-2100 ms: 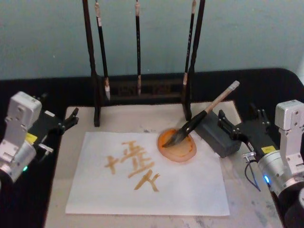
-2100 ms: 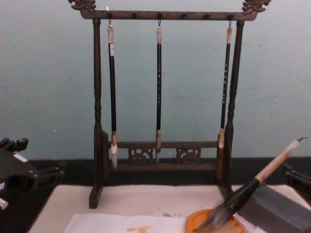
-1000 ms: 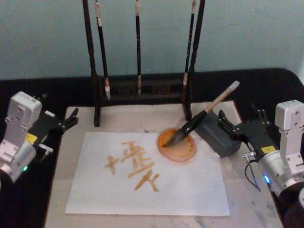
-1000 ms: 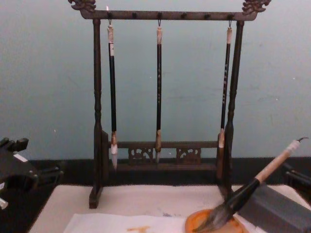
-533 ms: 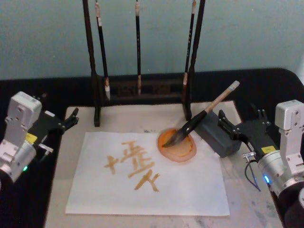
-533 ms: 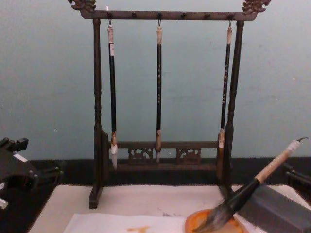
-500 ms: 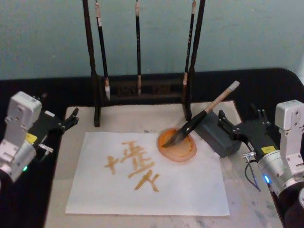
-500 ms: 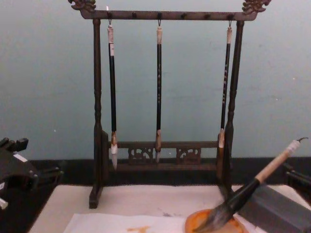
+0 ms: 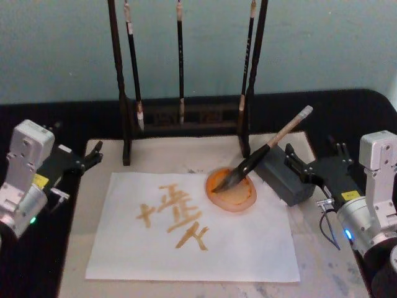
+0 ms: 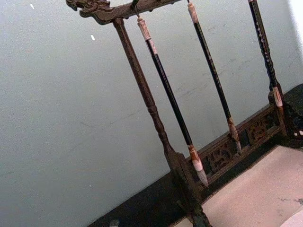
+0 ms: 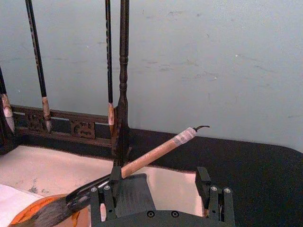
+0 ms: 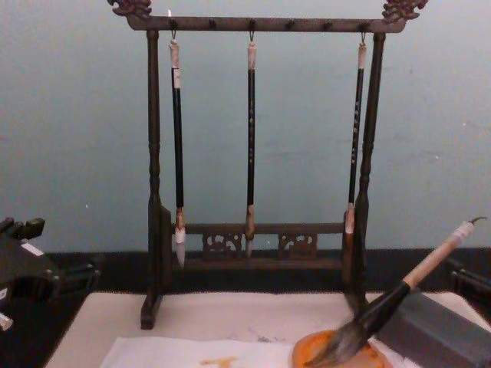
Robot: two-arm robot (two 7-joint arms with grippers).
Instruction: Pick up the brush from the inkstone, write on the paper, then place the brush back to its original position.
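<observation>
Teal wall rises behind the brush rack [image 9: 186, 74] at twelve o'clock. On the mat [image 9: 155, 152], the brush [image 9: 260, 152] lies tuft-down in the inkstone [image 9: 232, 192], its handle propped on the grey block [image 9: 282, 174]. Beside it the paper [image 9: 192, 230] carries orange strokes. My right gripper [image 9: 296, 166] waits open at three o'clock, empty; my left gripper [image 9: 93, 155] at nine is fully open.
</observation>
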